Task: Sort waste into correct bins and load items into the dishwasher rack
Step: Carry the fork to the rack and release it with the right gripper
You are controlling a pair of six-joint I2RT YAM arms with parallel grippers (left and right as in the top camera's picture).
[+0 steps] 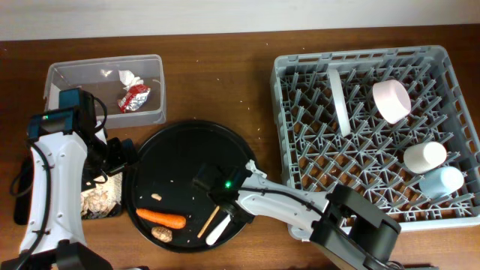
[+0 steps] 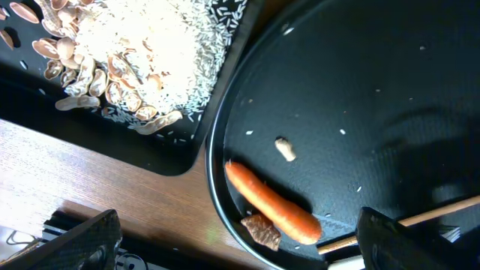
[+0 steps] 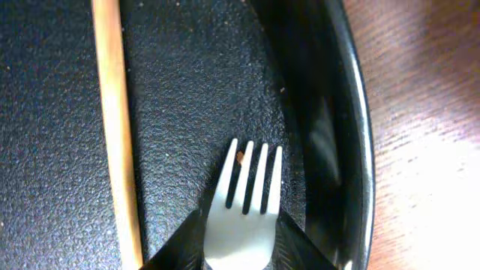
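Note:
My right gripper (image 1: 224, 213) (image 3: 238, 229) is shut on the head of the white plastic fork (image 1: 217, 229) (image 3: 251, 180), low over the large round black tray (image 1: 187, 142). The orange carrot (image 1: 160, 218) (image 2: 270, 202), the small brown lump (image 1: 160, 234) (image 2: 261, 229) and a small beige scrap (image 1: 157, 197) (image 2: 285, 150) lie on that tray. My left gripper (image 1: 118, 154) (image 2: 241, 249) is open and empty above the tray's left rim. Peanut shells and white rice grains lie in the shallow black tray (image 2: 154, 142). The clear tub (image 1: 67, 75) holds the white tissue (image 1: 129, 77) and the red-and-silver wrapper (image 1: 136, 98).
The grey rack (image 1: 300, 157) at the right holds the white plate (image 1: 339, 101) on edge, the pinkish bowl (image 1: 392, 100), the small white cup (image 1: 424, 156) and the light blue cup (image 1: 442, 181). A wooden stick (image 1: 209, 223) (image 3: 116, 127) lies beside the fork.

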